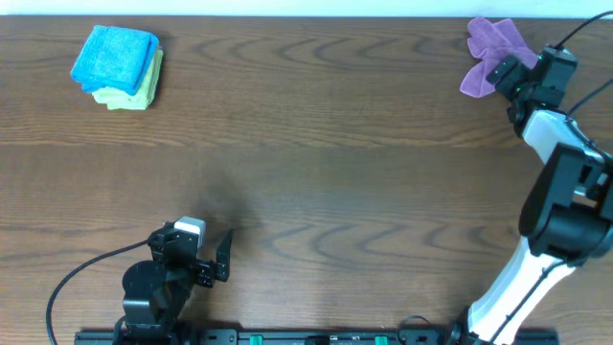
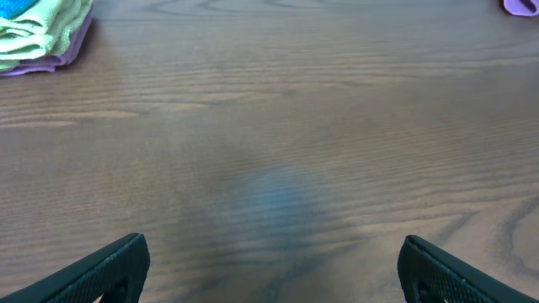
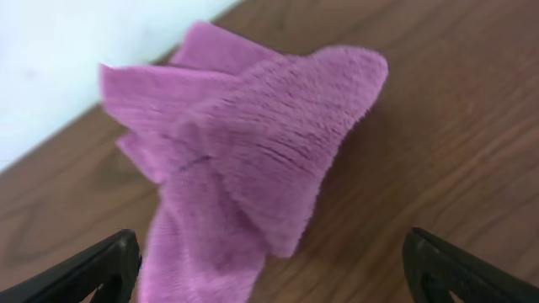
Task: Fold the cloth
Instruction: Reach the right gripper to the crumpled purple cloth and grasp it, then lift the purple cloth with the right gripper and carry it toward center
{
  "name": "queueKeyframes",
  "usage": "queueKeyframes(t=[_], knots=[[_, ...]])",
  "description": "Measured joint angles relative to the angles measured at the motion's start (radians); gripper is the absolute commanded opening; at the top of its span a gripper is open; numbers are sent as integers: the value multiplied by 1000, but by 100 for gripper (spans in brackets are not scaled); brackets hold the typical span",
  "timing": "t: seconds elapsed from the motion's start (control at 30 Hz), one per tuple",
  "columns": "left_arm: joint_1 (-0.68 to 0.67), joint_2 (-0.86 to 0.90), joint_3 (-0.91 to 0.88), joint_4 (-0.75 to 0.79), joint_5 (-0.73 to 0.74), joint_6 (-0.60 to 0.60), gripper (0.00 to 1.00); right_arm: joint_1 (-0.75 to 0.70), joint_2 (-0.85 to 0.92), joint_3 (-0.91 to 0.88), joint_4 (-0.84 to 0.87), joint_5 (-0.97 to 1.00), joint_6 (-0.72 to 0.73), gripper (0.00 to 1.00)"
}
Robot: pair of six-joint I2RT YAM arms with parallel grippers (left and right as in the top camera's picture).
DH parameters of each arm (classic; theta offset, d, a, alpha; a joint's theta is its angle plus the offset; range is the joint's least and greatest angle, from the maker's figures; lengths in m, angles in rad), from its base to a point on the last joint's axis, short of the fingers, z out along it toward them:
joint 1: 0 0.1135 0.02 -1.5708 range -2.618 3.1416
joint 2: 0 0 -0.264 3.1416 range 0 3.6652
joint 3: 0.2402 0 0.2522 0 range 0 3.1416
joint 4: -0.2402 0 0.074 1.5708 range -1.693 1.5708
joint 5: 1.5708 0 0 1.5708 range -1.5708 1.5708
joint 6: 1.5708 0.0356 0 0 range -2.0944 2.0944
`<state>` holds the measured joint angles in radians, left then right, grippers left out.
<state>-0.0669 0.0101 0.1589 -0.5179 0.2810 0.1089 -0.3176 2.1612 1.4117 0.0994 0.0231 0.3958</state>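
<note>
The crumpled purple cloth (image 3: 253, 143) at one o'clock is framed by the released right gripper (image 3: 269, 269), so bunched layers may be pinched.

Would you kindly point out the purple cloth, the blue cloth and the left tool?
purple cloth (image 3: 253, 160), right wrist view, its bunched middle.
blue cloth (image 1: 115, 53), overhead view, its top face.
left tool (image 2: 274, 257), left wrist view, midway between its open fingertips.
</note>
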Motion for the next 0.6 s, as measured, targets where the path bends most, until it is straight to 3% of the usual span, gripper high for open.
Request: queueKeyframes(t=[0.1,0.2,0.23,0.33,0.43,0.6], knots=[[0,0,0,0,0,0,95,-4,52,25,21,3,-5,95],[0,0,0,0,0,0,96,-4,87,43,58,3,-13,84],[0,0,0,0,0,0,95,-4,93,48,67,3,-13,74],[0,0,0,0,0,0,96,-4,108,58,81,6,-21,31],[0,0,0,0,0,0,95,-4,123,63,85,11,-15,1],[0,0,0,0,0,0,95,-4,134,63,76,7,-18,1]])
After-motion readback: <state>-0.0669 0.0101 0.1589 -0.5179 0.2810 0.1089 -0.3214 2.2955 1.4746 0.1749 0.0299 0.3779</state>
